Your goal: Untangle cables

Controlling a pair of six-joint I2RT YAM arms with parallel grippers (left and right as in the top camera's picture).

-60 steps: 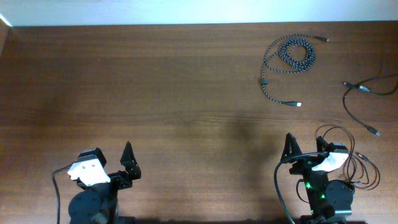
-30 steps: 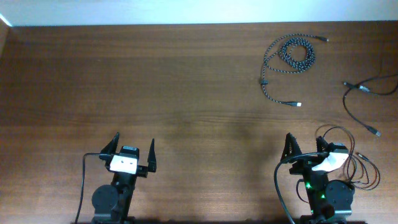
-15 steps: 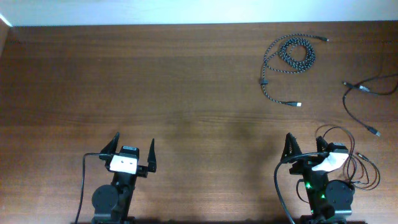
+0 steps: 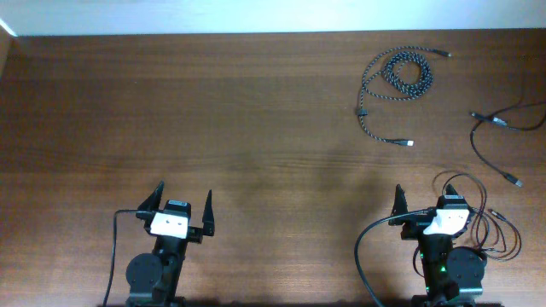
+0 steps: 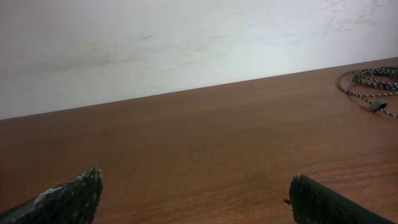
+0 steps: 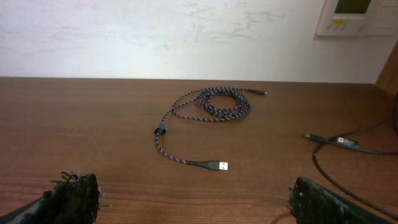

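The speckled braided cable (image 4: 403, 75) lies coiled at the far right of the table, its USB plug (image 4: 410, 143) trailing toward me. It also shows in the right wrist view (image 6: 214, 102) and at the left wrist view's right edge (image 5: 373, 81). A plain black cable (image 4: 488, 153) lies apart from it near the right edge, also visible in the right wrist view (image 6: 348, 142). More thin black cable loops (image 4: 493, 223) lie beside the right arm's base. My left gripper (image 4: 182, 200) is open and empty at the near left. My right gripper (image 4: 424, 198) is open and empty, well short of the speckled cable.
A white wall runs along the table's far edge (image 4: 256, 34). A wall control panel (image 6: 354, 15) shows at the top right of the right wrist view. Thick black arm cords hang beside each arm base (image 4: 367, 256).
The left arm turned from its tilted pose to face straight ahead, then held still. In the last half second the right gripper turned slightly to face straight ahead. The cables have not moved.
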